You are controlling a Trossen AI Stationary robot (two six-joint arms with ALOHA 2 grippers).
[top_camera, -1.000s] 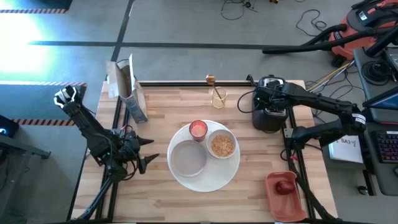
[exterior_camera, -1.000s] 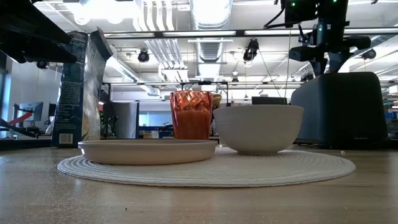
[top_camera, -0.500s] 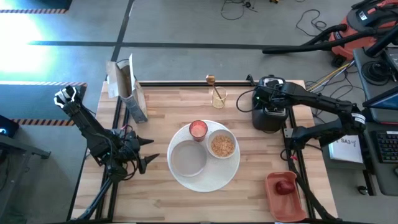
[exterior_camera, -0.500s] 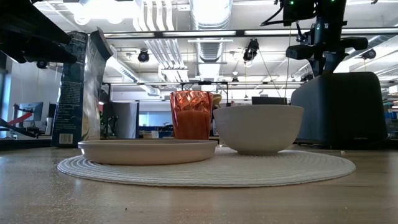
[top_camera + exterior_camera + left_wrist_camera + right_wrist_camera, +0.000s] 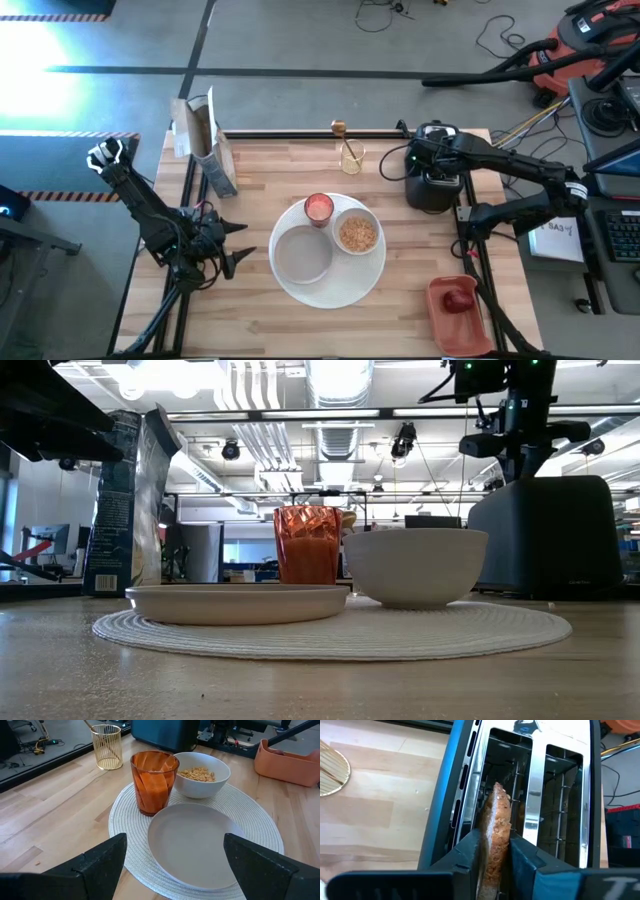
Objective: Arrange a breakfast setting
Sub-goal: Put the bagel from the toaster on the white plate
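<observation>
Brown toast slice [image 5: 494, 837] stands pinched between the right gripper's [image 5: 494, 862] jaws, partly inside a slot of the black toaster [image 5: 470, 785]. Left gripper [image 5: 172, 865] waits with jaws spread before the smaller white plate [image 5: 192, 845].

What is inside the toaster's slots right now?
A brown toast slice stands in one slot of the toaster, pinched by the right gripper. The other slot looks empty; the slice's lower end is hidden.
</observation>
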